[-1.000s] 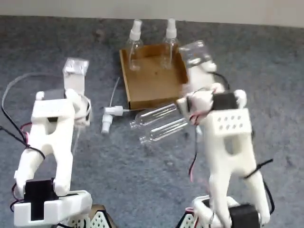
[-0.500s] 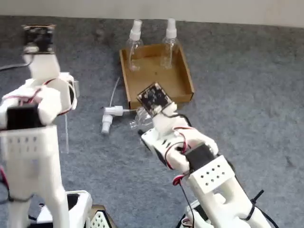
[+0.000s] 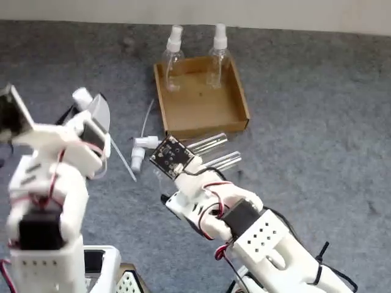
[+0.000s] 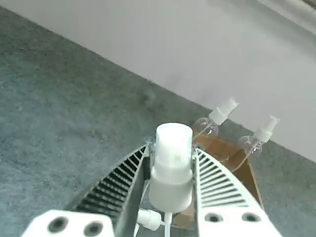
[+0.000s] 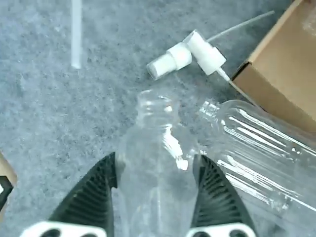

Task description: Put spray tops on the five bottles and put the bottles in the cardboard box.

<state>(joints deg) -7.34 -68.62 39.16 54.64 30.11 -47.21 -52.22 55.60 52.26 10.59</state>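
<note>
Pinched in left jaws: white plastic spray top (image 4: 171, 168), thin dip tube (image 3: 122, 162) hanging. Clamped in right jaws: clear plastic bottle (image 5: 157, 163), mid-surface, beside brown cardboard box (image 3: 201, 110). Raise neck, feed tube in first, seat top squarely, then twist.

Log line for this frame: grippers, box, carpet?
left gripper: shut on spray top | right gripper: shut on open bottle | box: two capped bottles standing | carpet: two spare bottles, two loose tops

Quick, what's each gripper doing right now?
Left gripper: closed on a spray top.
Right gripper: closed on an uncapped bottle.
</note>
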